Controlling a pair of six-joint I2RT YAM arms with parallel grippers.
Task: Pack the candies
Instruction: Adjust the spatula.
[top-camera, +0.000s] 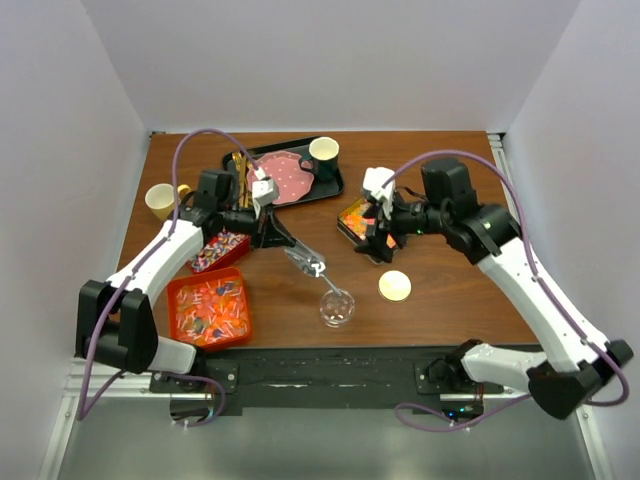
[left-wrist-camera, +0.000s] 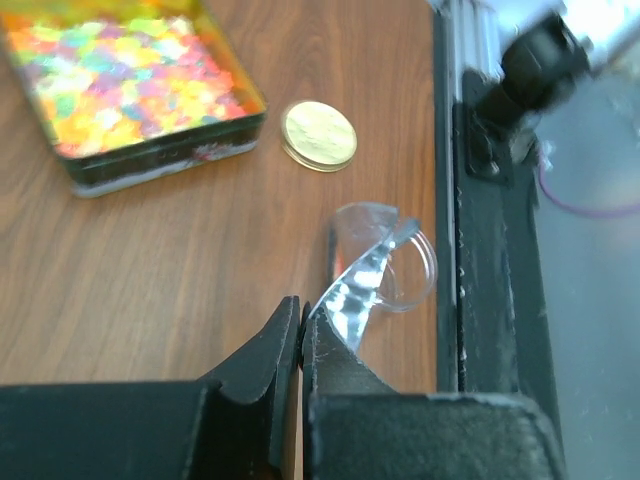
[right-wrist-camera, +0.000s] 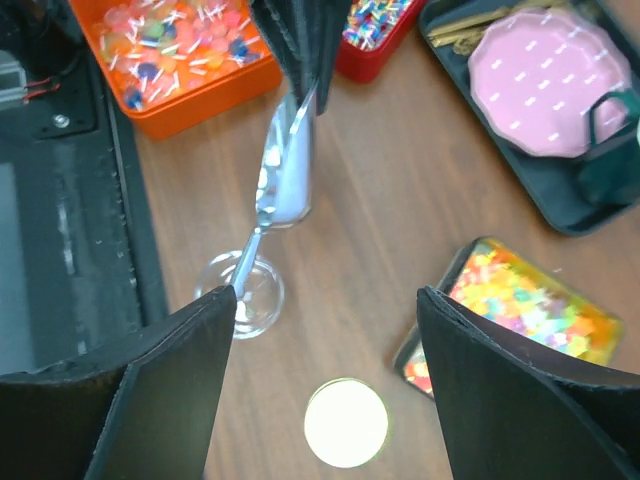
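Left hand (left-wrist-camera: 300, 318) clamps the scoop (left-wrist-camera: 362, 280), whose long axis runs ahead of it to the jar (right-wrist-camera: 245, 295) on the worktop (right-wrist-camera: 400, 200). Right hand (right-wrist-camera: 325, 300), spread and empty, hovers high above the worktop.

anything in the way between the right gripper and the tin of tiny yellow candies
Nothing visible. The open right gripper hangs well above the level of the tin, its tiny candies uncovered; the gold lid lies apart on the table.
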